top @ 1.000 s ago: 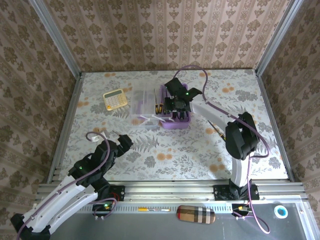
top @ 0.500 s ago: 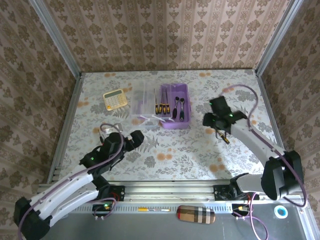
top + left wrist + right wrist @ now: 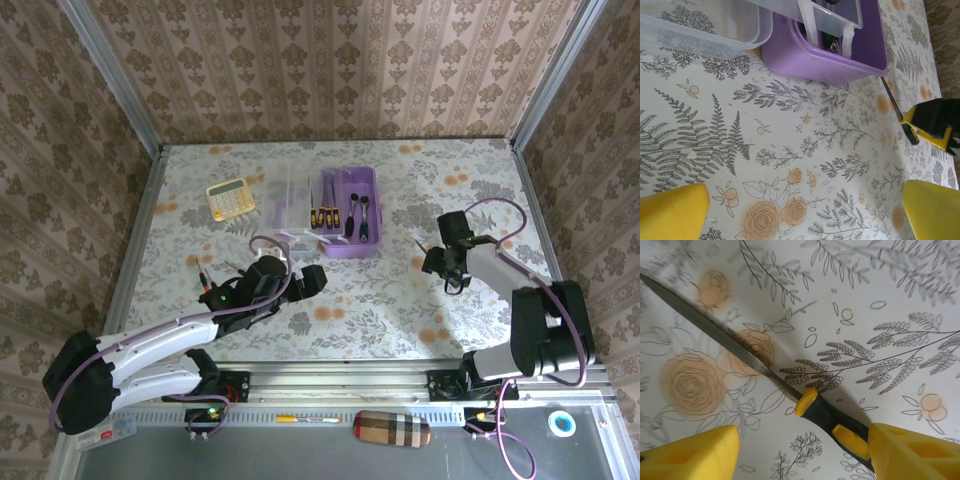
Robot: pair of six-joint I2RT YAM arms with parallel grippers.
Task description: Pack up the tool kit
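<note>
I had the box sitting mid-back on the counter, the calculator lay to its left, and a loose tool lay to its right.

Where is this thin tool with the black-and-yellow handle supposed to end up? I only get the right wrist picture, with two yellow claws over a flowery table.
Observer: Probably in the purple box. In the top view it stands open, farther back than your tool and to its left.
Visitor: Is anything in the box yet?
Observer: Yes, a ratchet wrench lies inside.
Visitor: And what is the other arm doing?
Observer: The left gripper hovers just short of the box's near end, jaws wide open with nothing between them.
</note>
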